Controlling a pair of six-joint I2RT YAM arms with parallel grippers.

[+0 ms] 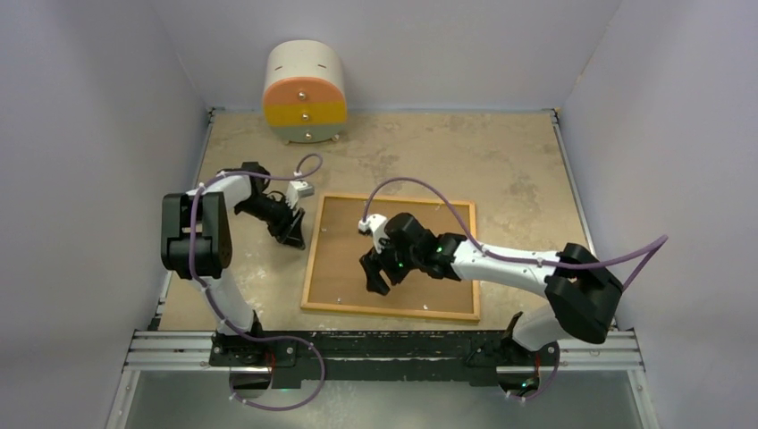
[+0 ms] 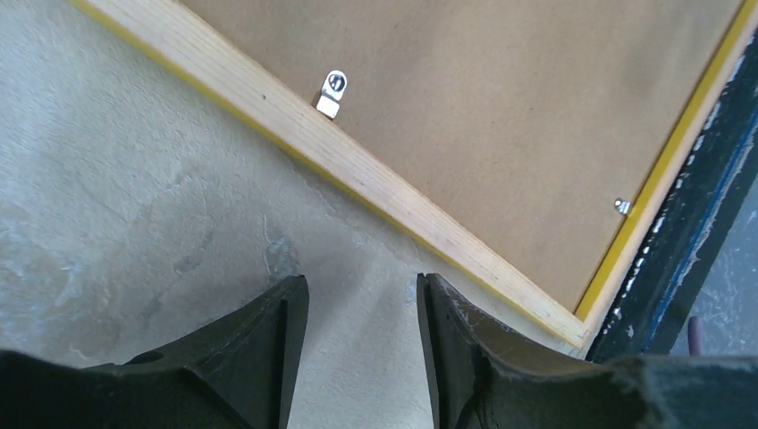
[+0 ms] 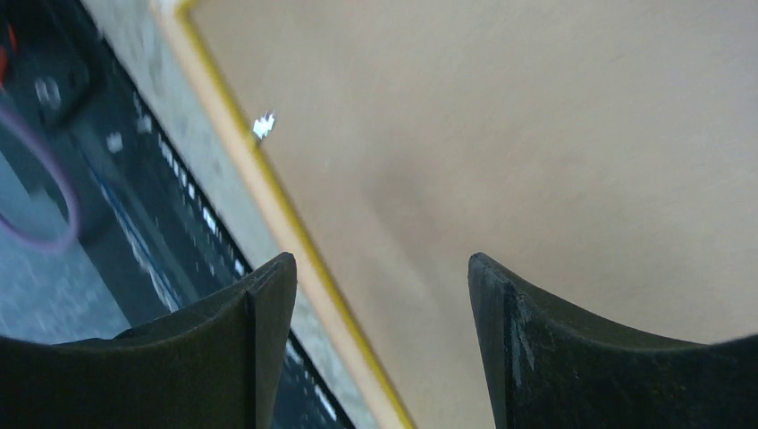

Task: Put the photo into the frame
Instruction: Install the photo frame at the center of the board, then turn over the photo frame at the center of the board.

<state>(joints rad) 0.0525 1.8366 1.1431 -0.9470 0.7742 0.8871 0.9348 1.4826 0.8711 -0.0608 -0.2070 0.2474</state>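
Black fingers [image 3: 268, 340] of the right tool [image 3: 382, 268] fill the bottom of the right wrist view. We find them set well apart with nothing between them. This tool [image 1: 379, 282] hangs over the 8 o'clock part of the brown backing sheet [image 1: 344, 241]. The wrist view is blurred, but the tips are clear of the sheet.

We find the left tool [image 2: 362, 286] with its fingers also apart, the gap narrower and holding nothing. It [image 1: 293, 234] is over bare tabletop [image 2: 134, 206], just beside the frame's rail at 9 o'clock.

The frame [image 1: 391, 313] lies flat and face down on the tabletop [image 1: 501, 161], toward 6 o'clock from its centre. Its wood-coloured back [image 2: 357, 170] faces up, and a yellow edge shows along the outer side [image 3: 268, 188]. The backing sheet [image 2: 501, 98] sits inside the rails. A metal clip [image 2: 332, 92] on the sheet reaches the inner edge of the 9 o'clock rail.

At 11 o'clock from the frame, against the far wall, stands a rounded drawer unit [image 1: 304, 92] with orange, yellow and green fronts.
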